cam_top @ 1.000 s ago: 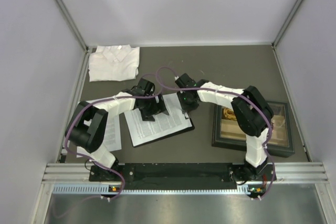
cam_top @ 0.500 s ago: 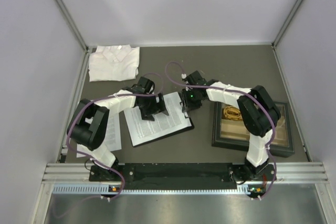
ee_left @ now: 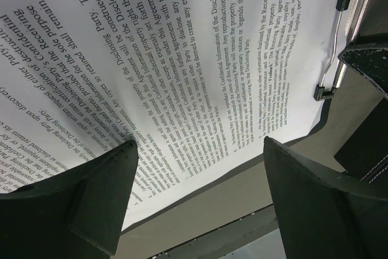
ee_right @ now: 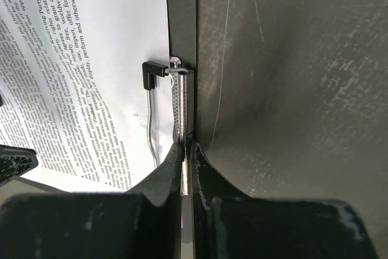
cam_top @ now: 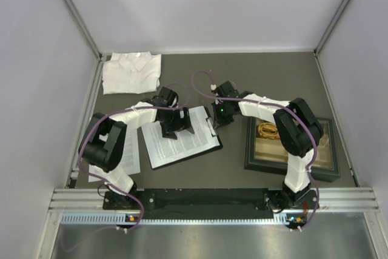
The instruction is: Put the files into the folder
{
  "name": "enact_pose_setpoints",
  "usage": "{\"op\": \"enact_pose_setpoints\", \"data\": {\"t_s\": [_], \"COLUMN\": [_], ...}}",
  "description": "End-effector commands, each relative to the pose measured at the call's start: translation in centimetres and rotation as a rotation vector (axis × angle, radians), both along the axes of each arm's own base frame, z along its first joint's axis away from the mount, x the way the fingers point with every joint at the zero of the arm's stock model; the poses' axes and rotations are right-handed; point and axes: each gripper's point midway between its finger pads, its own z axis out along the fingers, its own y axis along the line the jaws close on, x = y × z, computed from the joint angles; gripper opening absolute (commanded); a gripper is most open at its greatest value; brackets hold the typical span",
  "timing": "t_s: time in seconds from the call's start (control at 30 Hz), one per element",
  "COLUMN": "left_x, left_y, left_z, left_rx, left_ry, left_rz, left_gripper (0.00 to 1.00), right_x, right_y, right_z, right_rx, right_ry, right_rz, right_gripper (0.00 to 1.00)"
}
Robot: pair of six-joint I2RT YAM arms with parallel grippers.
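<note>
**Sheet on the folder, clip pinched**

We saw a white letter-size sheet (cam_top: pixel 182 141) printed with dense black paragraphs. It lay flat on a flat black rectangular folder (ee_right: pixel 180 10) near the middle of the dark desk (cam_top: pixel 260 77). The folder's rim showed just past the paper's edges. A silver metal clip (ee_right: pixel 182 104) sat at the folder's short edge, on the right arm's side. A second printed sheet (cam_top: pixel 130 157) lay at the left, partly under the left arm.

The overhead view gave the layout, with a folded white collared shirt (cam_top: pixel 131 72) at the far left corner and a dark-framed tray (cam_top: pixel 257 163) on the right. It did not show the jaws clearly.

The left wrist view did. There the left gripper (ee_left: pixel 200 145) hung over the sheet with its jaws spread wide and the text legible between them. We could not tell whether they touched the paper.

The right wrist view showed the right gripper (ee_right: pixel 183 148) with its jaws closed on the clip's thin metal lever, just beside the paper's margin.
</note>
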Motion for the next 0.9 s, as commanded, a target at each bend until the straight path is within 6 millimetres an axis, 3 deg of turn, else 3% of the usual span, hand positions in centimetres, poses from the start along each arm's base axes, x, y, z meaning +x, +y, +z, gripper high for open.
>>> {"op": "enact_pose_setpoints", "data": {"t_s": [0.0,0.1,0.13,0.17,0.27,0.37,0.47,0.6,0.63,0.7,0.73,0.77,0.8,0.83,0.87], "left_x": [-0.3,0.3,0.9,1.1,1.8,2.0,1.8,1.0,0.0,-0.8,-1.6,-1.5,-2.0,-2.4,-2.4], "left_y": [1.3,1.0,0.7,0.6,0.9,3.0,7.7,17.5,18.9,22.3,23.0,23.6,24.7,25.1,25.3], "left_z": [-2.4,-0.3,1.4,2.3,6.7,10.3,12.6,12.7,12.1,11.2,10.1,9.7,9.1,8.0,7.5], "left_rx": [0.056,0.037,0.018,0.01,-0.01,0.024,0.093,0.211,0.222,0.241,0.243,0.23,0.215,0.209,0.181], "left_ry": [-0.017,-0.055,-0.098,-0.118,-0.215,-0.294,-0.35,-0.368,-0.361,-0.335,-0.308,-0.304,-0.272,-0.239,-0.223], "left_rz": [-0.023,-0.028,-0.03,-0.029,-0.007,0.056,0.216,0.583,0.636,0.772,0.81,0.84,0.9,0.927,0.953], "left_gripper": [0.91,0.92,0.92,0.93,0.96,0.96,0.96,0.96,0.98,0.98,0.98,0.98,0.98,0.98,0.98], "right_x": [-0.2,0.7,0.9,0.8,1.0,1.7,1.4,-0.3,-1.0,-2.8,-3.2,-4.1,-4.3,-4.1,-5.4], "right_y": [-0.5,-1.1,-0.9,-0.8,-0.8,-1.2,-0.6,4.5,7.3,11.0,13.7,15.2,16.6,18.3,20.3], "right_z": [-0.6,0.1,0.7,1.0,3.2,5.8,8.5,10.6,11.4,11.6,12.8,13.1,12.1,13.4,13.7], "right_rx": [-0.08,-0.127,-0.122,-0.122,-0.133,-0.177,-0.212,-0.075,0.014,0.149,0.227,0.265,0.265,0.298,0.327], "right_ry": [0.002,-0.026,-0.036,-0.047,-0.096,-0.18,-0.261,-0.291,-0.305,-0.23,-0.255,-0.241,-0.234,-0.26,-0.255], "right_rz": [0.008,0.005,0.01,0.017,0.017,0.002,0.007,0.067,0.098,0.126,0.154,0.166,0.177,0.189,0.225], "right_gripper": [0.0,0.04,0.07,0.17,0.32,0.45,0.6,0.73,0.73,0.75,0.75,0.76,0.76,0.77,0.77]}}
